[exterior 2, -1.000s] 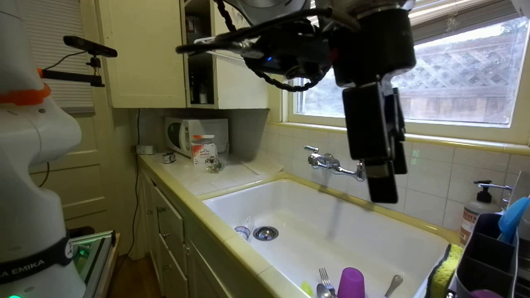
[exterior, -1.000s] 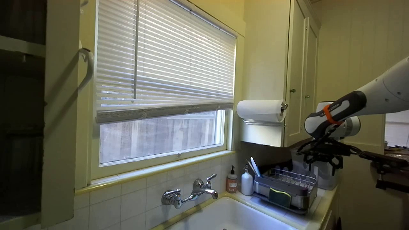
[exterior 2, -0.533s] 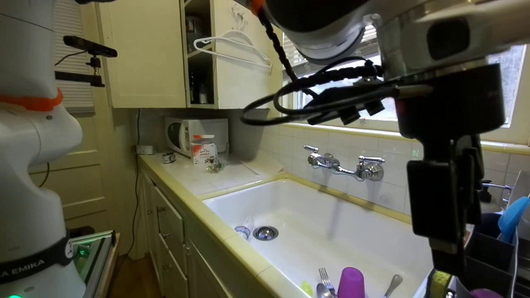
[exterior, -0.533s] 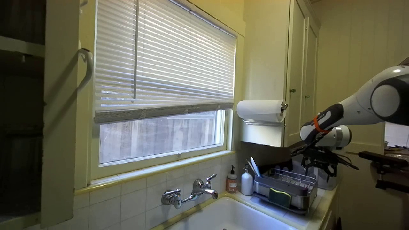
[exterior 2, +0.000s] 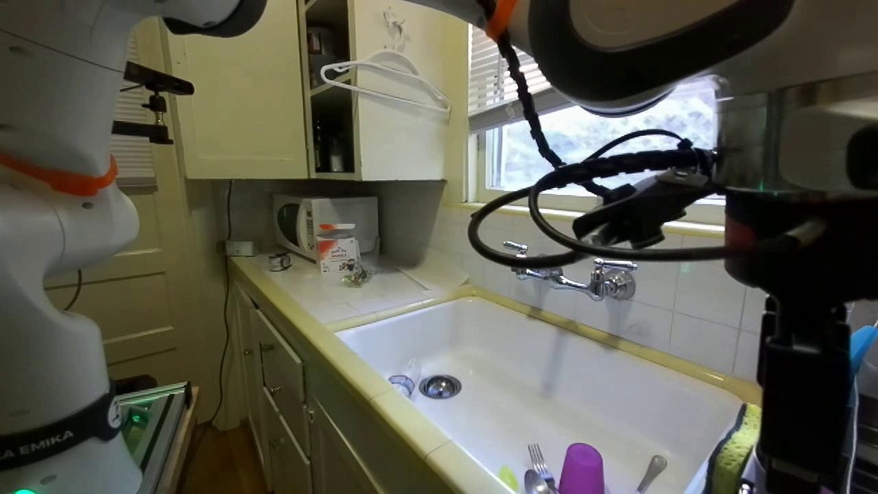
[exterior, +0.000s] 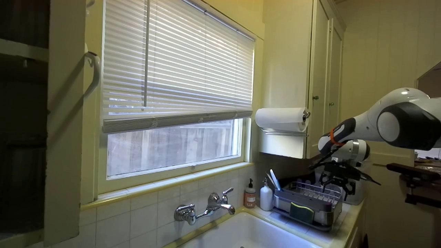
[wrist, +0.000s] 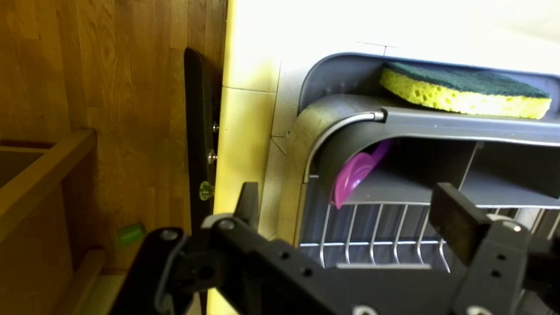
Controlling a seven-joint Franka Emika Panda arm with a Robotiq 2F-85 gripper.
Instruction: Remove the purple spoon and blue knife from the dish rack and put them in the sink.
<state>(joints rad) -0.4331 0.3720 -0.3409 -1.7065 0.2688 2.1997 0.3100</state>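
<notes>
Gripper (wrist: 350,203): jaws spread wide, holding nothing; has come lower, nearer the dish rack (wrist: 315,124).
Purple spoon (wrist: 356,173): in the utensil holder (wrist: 437,127), likely first pick.

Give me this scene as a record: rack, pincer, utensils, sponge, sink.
rack: beside the sink
pincer: open, holding nothing, above the rack
purple spoon: in the rack's end compartment
blue utensil: tilted in the rack; whether a knife, unclear
sponge: at the rack's sink-facing side
sink contents: purple cup, fork, metal spoon, among other things
</notes>
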